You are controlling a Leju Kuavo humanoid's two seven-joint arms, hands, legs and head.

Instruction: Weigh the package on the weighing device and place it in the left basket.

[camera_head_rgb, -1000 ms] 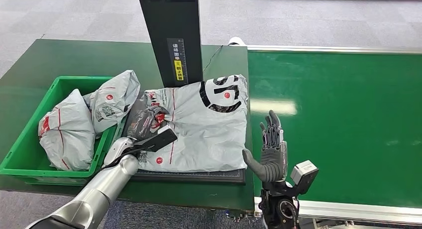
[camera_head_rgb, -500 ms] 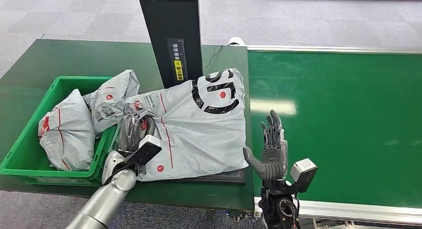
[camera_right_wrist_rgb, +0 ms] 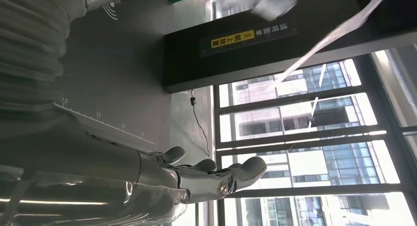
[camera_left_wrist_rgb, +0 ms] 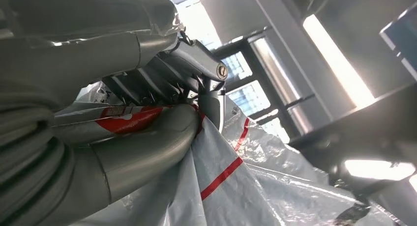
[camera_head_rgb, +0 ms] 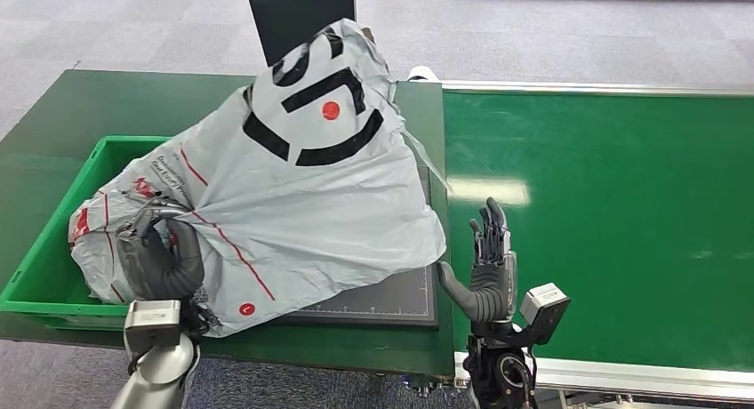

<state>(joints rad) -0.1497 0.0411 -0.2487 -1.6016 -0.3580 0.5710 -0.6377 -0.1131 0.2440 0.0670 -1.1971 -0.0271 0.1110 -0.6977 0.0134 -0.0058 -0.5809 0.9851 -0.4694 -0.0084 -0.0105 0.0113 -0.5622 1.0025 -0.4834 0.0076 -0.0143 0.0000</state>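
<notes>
Nearest you, your left hand (camera_head_rgb: 163, 265) grips the big grey package (camera_head_rgb: 293, 178) by its edge, lifted and draped over the green basket (camera_head_rgb: 36, 265) and the scale (camera_head_rgb: 378, 304). Your right hand (camera_head_rgb: 485, 271) stands open, holding nothing, over the green belt (camera_head_rgb: 613, 213).

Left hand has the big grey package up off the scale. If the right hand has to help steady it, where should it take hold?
Judging from the head view, take the loose lower edge of the grey package above the scale plate, coming from the robot's right. The open right hand waits beside it; the left hand already bunches the opposite corner over the green basket.
</notes>
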